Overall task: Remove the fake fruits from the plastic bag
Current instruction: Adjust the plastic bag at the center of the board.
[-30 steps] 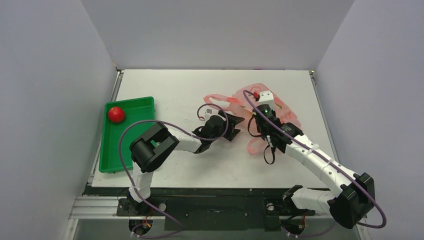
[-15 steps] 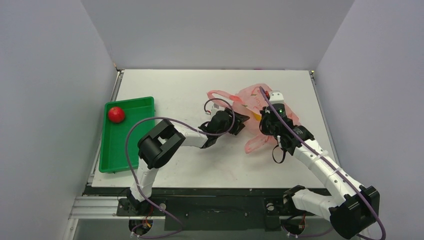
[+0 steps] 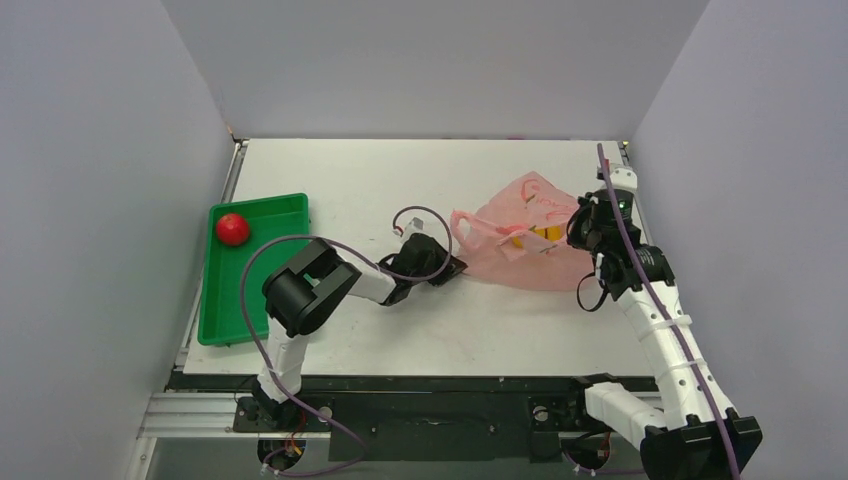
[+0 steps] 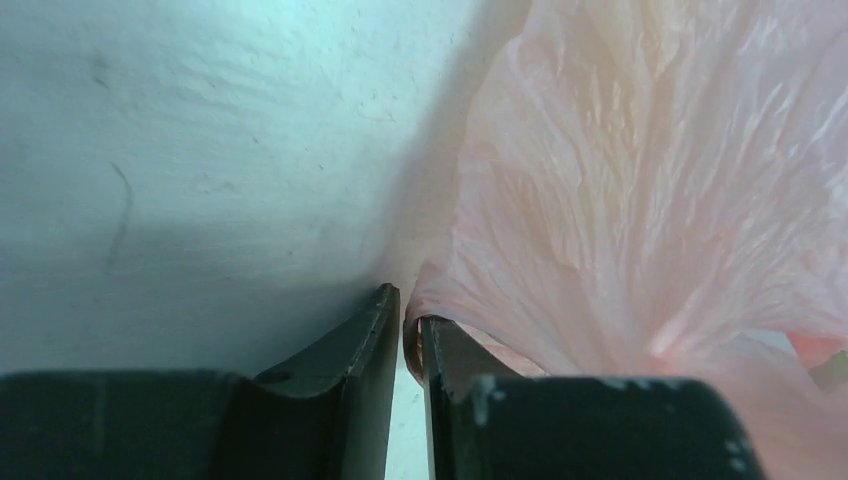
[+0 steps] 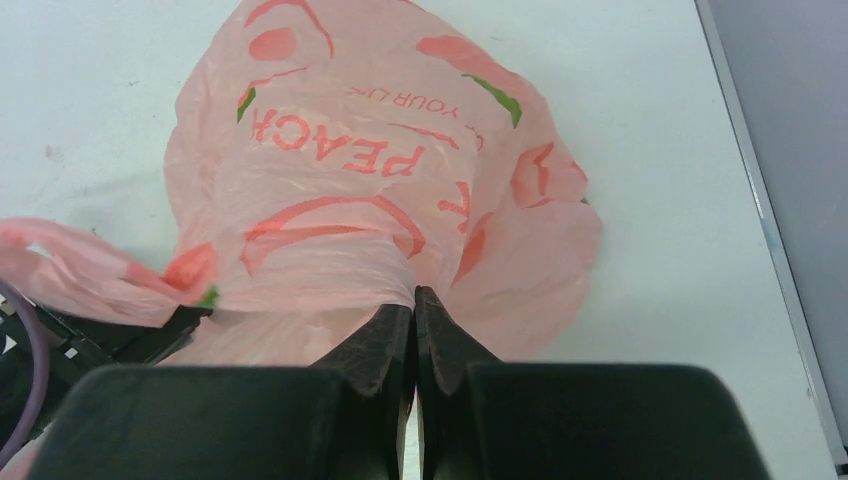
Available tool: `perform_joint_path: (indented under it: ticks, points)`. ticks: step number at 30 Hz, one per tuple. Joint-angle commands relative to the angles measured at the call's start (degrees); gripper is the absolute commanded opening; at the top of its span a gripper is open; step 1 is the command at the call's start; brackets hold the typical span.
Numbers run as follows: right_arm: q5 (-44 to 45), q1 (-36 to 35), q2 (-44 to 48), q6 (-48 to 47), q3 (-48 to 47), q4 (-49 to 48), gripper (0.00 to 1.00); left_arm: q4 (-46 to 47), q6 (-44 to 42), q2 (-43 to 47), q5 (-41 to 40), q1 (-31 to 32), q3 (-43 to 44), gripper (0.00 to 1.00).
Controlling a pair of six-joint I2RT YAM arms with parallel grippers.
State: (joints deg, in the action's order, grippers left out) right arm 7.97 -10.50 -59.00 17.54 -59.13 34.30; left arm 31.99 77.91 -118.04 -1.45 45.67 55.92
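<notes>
— What's that bag made of?
— Thin pink film, crinkled all over and half see-through. The plastic bag (image 3: 520,245) lies right of centre in the overhead view, stretched out wide between the two grippers. It's printed with red lettering, peach outlines and small green leaves.
— And the fruit?
— Inside it. The fake fruits (image 3: 541,236) show only as a yellow smudge with a touch of orange through the film. I can't make out their shapes.
— Who has hold of it?
— Both arms. The left gripper (image 4: 410,322) has its hard black fingers drawn almost together at the bag's left end, with a pleat of film nipped between them, down close to the tabletop. The right gripper (image 5: 414,305) has its fingers pressed tight on a gathered fold at the bag's right end.
— The surface?
— A matt white table (image 3: 350,180), faintly scuffed, boxed in by plain pale grey walls on three sides. A glossy green tray (image 3: 262,205) sits at the left edge, with a shiny round red fruit (image 3: 232,228) in its upper corner.
— Room to move?
— The bag's right end is near the table's right edge and the wall there. White tabletop stretches between the bag and the tray, and more lies above the bag toward the back wall.
</notes>
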Motion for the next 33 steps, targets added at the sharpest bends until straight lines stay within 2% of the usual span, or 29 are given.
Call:
perform_joint_path:
  ticks: [1, 2, 4, 5, 9, 13, 15, 17, 19, 23, 25, 29, 33]
  points:
    - [-2.57, 3.33, 2.85, 1.89, -0.45, 1.73, 0.0, -3.1, -8.95, 2.48, 2.29, -2.4, -2.24, 0.13]
    - [-3.23, 3.49, 3.0, 1.84, -0.19, 1.69, 0.0, -2.62, -9.42, 2.8, 3.15, -2.9, -2.36, 0.13]
    - [-5.36, 3.64, 3.13, 1.32, 0.46, 1.56, 0.0, -1.38, -11.3, 3.95, 5.73, -3.45, -2.35, 0.19]
    - [-6.85, 3.6, 3.21, 0.97, 0.94, 1.23, 0.0, -1.35, -12.89, 4.61, 7.14, -3.63, -2.14, 0.28]
    - [-10.09, 3.0, 4.16, 0.42, 2.3, 0.17, 0.0, -1.67, -18.27, 10.41, 9.82, -3.39, -2.8, 0.5]
    - [-9.62, 0.92, 3.07, 0.06, 2.26, 0.86, 0.0, -1.25, -20.12, 17.03, 10.84, -2.8, -5.88, 0.6]
    - [-7.25, -0.14, 2.9, 0.56, 2.12, 2.03, 0.14, -1.04, -20.62, 20.08, 11.62, -2.55, -8.03, 0.62]
    - [-1.85, -1.64, 3.1, 2.54, 2.01, 4.14, 0.42, -0.99, -20.61, 22.92, 12.98, -2.4, -10.22, 0.63]
    - [5.27, -3.51, 3.44, 8.21, 1.59, 7.83, 0.59, -0.84, -20.77, 25.5, 14.31, -1.97, -11.83, 0.64]
    - [3.27, -3.98, 8.03, 17.89, 3.86, 11.47, 0.69, -6.16, -24.45, 30.17, 14.33, 1.15, -11.76, 0.65]
    - [1.42, -4.15, 11.28, 21.81, 5.95, 11.71, 0.81, -10.51, -27.58, 32.31, 11.58, 3.03, -10.21, 0.66]
    - [-2.2, -4.48, 15.28, 28.67, 10.23, 9.91, 0.84, -16.33, -31.62, 34.52, 8.46, 4.56, -7.44, 0.66]
    - [-4.21, -5.55, 15.06, 35.03, 12.61, 6.21, 0.86, -20.99, -36.02, 35.07, 5.81, 4.74, -3.73, 0.67]
